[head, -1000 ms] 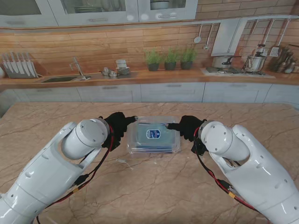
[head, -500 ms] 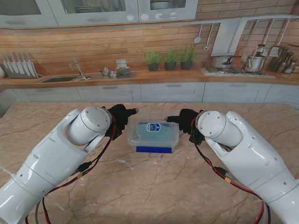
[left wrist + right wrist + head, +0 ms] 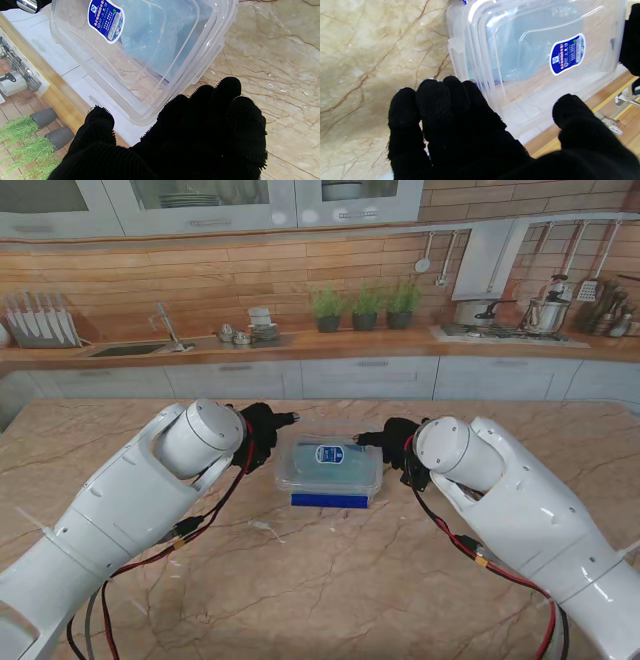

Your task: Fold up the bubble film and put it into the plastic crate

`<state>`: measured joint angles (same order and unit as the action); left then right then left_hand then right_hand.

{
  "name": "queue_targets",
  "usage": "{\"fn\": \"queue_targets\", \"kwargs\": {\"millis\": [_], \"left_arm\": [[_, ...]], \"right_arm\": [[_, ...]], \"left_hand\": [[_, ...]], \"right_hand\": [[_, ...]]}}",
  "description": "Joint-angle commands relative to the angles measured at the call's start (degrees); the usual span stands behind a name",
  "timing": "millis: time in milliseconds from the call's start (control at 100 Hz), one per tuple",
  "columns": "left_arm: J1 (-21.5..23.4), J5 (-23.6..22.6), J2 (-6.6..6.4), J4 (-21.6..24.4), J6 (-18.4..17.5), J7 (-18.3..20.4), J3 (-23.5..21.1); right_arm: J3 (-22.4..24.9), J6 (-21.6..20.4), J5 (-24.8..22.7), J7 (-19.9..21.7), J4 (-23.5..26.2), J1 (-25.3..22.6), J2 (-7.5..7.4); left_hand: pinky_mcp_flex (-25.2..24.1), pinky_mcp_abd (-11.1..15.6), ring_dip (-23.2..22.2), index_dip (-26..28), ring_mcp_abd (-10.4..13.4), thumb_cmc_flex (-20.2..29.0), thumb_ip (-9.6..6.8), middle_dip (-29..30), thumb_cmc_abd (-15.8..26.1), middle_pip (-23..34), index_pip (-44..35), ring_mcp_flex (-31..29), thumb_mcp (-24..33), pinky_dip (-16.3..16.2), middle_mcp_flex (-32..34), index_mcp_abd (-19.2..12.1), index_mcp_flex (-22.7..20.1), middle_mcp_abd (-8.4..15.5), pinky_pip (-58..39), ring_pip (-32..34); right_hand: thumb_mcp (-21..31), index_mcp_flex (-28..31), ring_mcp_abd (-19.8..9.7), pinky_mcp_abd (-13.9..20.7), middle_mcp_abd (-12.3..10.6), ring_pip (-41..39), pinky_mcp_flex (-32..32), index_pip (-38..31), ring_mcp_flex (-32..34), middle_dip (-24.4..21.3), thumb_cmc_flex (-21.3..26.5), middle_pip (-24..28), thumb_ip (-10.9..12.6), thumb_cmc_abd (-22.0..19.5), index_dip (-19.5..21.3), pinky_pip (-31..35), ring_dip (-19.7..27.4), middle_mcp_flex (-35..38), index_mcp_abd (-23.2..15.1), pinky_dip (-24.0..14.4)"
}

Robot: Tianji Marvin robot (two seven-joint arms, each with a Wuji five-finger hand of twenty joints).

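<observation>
Resting w/ the blue bubble film (image 3: pixel 330 470) visible inside, the plastic crate (image 3: pixel 329 488) sits on the worktop (image 3: pixel 330 580) btwn the left robot hand (image 3: pixel 262 435) and right robot hand (image 3: pixel 395 442), both spread and holding nothing, just beside its ends; best to close in evenly so the crate doesn't tip.

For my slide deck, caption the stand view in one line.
Left robot hand and right robot hand, both open, flank the clear crate holding blue film on the marble table.
</observation>
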<state>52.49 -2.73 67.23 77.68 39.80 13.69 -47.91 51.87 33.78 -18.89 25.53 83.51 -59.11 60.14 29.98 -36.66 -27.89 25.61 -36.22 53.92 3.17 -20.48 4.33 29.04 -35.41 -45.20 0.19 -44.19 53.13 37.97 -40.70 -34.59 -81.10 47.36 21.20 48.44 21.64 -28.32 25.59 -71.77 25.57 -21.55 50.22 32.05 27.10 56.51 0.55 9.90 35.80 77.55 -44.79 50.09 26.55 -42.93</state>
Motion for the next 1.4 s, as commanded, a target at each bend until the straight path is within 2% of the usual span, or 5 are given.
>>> {"fn": "queue_targets", "kwargs": {"millis": [0,360,690,1010,1390], "left_arm": [[-0.6,0.9,1.74,0.4,-0.9,1.1,0.6],[-4.6,1.0,3.33,-6.7,-1.2,0.9,3.9],[-6.0,1.2,4.41,-10.7,-0.8,0.6,5.8],[-6.3,-0.2,3.8,-11.8,0.1,2.1,7.3],[-8.1,-0.6,2.55,-12.9,1.5,7.0,11.1]], "right_arm": [[-0.8,-0.3,0.9,0.2,0.0,1.0,1.46],[-4.0,0.4,3.3,-0.6,-6.2,4.8,2.59],[-5.5,2.1,4.4,-0.7,-8.9,5.4,2.91],[-5.9,3.6,4.7,-0.7,-9.5,4.7,2.82],[-5.4,5.4,4.3,-1.5,-8.9,3.0,2.68]], "left_hand": [[-0.7,2.0,0.1,1.6,2.3,1.2,-2.03,0.1,-0.2,-0.3,-4.3,1.2,-0.5,-1.2,-0.5,-14.9,-2.1,5.9,0.6,0.7],[-2.1,2.4,0.1,1.4,2.4,1.3,-2.04,0.3,-0.1,-0.8,-3.6,2.4,-0.5,-1.2,-1.8,-15.4,-1.3,6.2,1.3,0.1],[-3.1,2.7,0.0,1.6,2.2,1.2,-2.03,0.1,-0.1,-0.7,-3.6,3.4,-0.6,-1.3,-2.5,-15.8,-0.5,6.3,1.6,-0.2],[-5.0,3.9,0.4,1.2,3.5,1.8,-2.74,0.3,-3.9,-1.3,-2.4,5.3,-0.2,-0.7,-4.7,-16.7,1.5,7.7,3.2,-1.5],[-9.1,6.0,0.7,-1.1,5.1,2.6,-3.91,1.1,-7.6,-3.6,1.6,8.9,1.7,1.3,-9.6,-17.7,5.3,8.9,6.6,-4.8]], "right_hand": [[0.3,-3.4,0.3,7.7,1.0,-1.4,-0.2,2.7,2.8,0.4,-0.4,2.5,1.3,-0.8,-0.6,6.2,-0.8,2.6,-14.7,-1.3],[0.3,-4.0,0.1,8.0,0.9,-1.5,-0.2,2.9,2.7,0.4,-0.4,2.6,1.3,-0.9,-0.6,6.2,-0.8,2.4,-15.8,-1.3],[0.2,-4.1,0.1,8.1,0.9,-1.6,-0.3,2.6,2.6,0.3,-0.5,2.8,1.3,-1.0,-0.4,6.3,-0.8,2.3,-16.1,-1.3],[0.2,-4.7,0.0,8.2,0.8,-1.6,-0.5,2.6,2.3,0.3,-0.5,2.8,1.3,-1.1,-0.4,6.3,-0.7,2.1,-16.6,-1.2],[0.1,-5.0,0.0,8.3,0.9,-1.6,-0.6,2.5,2.3,0.2,-0.5,2.9,1.4,-1.1,-0.5,6.3,-0.7,2.0,-16.7,-1.2]]}}
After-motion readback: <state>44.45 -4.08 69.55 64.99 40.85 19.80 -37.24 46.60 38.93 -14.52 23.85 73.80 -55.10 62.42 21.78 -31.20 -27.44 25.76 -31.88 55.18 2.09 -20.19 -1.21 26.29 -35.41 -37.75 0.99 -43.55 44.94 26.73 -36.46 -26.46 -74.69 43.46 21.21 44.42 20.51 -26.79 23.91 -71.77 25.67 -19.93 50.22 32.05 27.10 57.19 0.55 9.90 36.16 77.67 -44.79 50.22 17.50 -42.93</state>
